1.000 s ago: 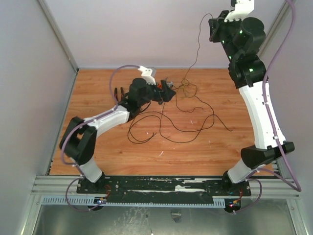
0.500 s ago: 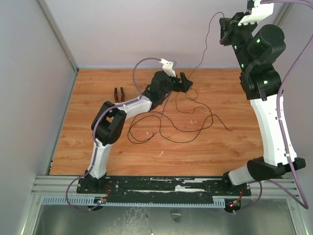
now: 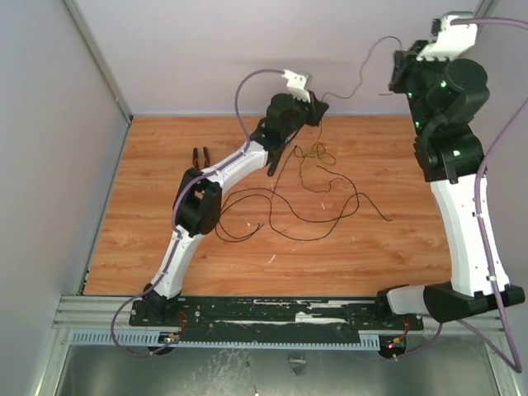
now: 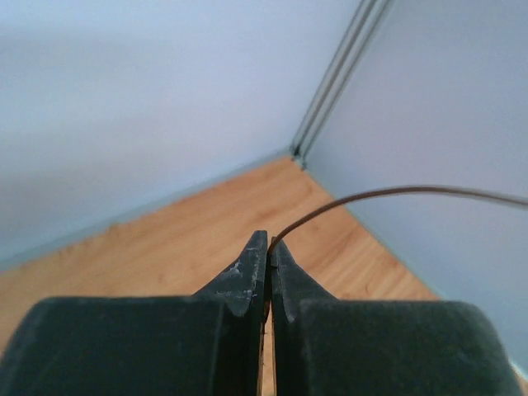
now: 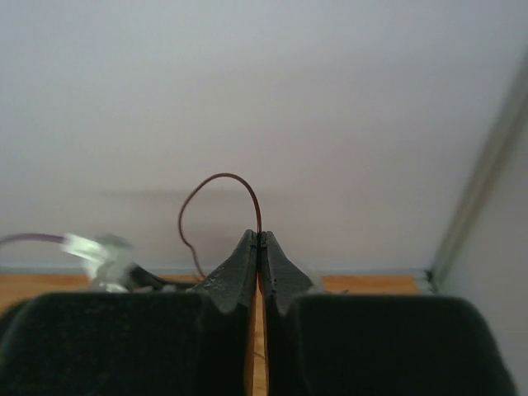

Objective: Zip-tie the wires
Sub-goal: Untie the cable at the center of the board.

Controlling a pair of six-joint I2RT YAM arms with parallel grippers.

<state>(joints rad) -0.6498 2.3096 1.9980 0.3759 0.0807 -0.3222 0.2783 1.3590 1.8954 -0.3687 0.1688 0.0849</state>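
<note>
The wires [image 3: 289, 206] lie in loose thin dark loops on the wooden table [image 3: 165, 247]. One strand rises from the heap to my left gripper [image 3: 320, 106], raised above the table's back edge. The strand then sags across to my right gripper [image 3: 396, 73], high at the back right. In the left wrist view the left gripper [image 4: 269, 244] is shut on the wire [image 4: 396, 191], which leaves its tips to the right. In the right wrist view the right gripper [image 5: 259, 238] is shut on the wire [image 5: 216, 177], which arches up and left. I cannot make out a zip tie.
Pliers [image 3: 200, 158] lie at the back left of the table, behind the left arm. Pale walls close in the back and both sides, with a metal post [image 4: 330, 82] in the back right corner. A metal rail [image 3: 280, 318] carries the arm bases at the near edge.
My left arm has swung up and to the back right, and its gripper has gone from open to shut on the strand. My right arm has carried its end of the wire farther right.
</note>
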